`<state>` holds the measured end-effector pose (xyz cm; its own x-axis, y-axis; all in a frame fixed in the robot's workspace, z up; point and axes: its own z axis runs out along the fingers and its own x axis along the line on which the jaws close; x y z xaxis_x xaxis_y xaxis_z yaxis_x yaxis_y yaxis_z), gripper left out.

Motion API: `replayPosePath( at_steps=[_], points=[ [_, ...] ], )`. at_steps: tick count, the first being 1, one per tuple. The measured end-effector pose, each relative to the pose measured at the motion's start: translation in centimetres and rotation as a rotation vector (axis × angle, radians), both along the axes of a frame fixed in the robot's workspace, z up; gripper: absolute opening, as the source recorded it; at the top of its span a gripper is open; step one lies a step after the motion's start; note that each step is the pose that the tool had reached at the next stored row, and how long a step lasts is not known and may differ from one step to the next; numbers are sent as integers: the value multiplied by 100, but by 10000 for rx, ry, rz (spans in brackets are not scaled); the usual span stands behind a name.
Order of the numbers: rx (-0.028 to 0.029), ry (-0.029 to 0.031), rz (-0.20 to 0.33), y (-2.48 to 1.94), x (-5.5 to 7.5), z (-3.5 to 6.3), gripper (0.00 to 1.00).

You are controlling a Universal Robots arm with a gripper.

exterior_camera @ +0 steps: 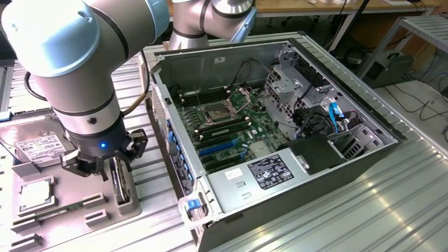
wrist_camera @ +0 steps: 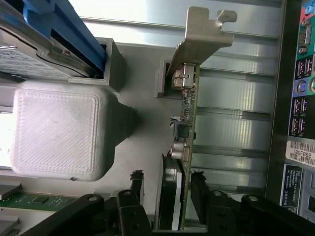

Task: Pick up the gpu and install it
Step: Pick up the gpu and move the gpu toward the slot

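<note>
Ribbed aluminium bench [exterior_camera: 364, 199] carries an open computer case [exterior_camera: 371, 123] lying on its side. Beside it, to the exterior view's left, sits a grey printed holder [exterior_camera: 133, 207] with a hard drive [exterior_camera: 35, 144] in one bay. The gpu [exterior_camera: 121, 189] stands edge-on in a slot of that holder. The gripper [exterior_camera: 115, 176] is down over it, its fingers [wrist_camera: 137, 189] spread to straddle the card, a gap showing on at least one side, nothing clamped yet. The risk, as I judge it, is an off-centre close: one finger meeting the board first could tip the card in its slot or press on the small parts along its edge. A skewed lift could then catch the bracket [wrist_camera: 197, 44] on the holder wall. The card is a slim dark slab with a greenish board edge and a pale silvery bracket ending in a bent tab.
</note>
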<state>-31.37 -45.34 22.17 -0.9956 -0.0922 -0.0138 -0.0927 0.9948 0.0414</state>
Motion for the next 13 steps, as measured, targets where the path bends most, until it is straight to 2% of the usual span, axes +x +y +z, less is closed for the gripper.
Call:
replayPosePath(
  at_steps=[2, 3, 13],
  points=[
    [0, 0, -1, 0, 0, 0, 50],
    [0, 0, 0, 0, 0, 0, 42],
    [0, 0, 0, 0, 0, 0, 42]
  ],
)
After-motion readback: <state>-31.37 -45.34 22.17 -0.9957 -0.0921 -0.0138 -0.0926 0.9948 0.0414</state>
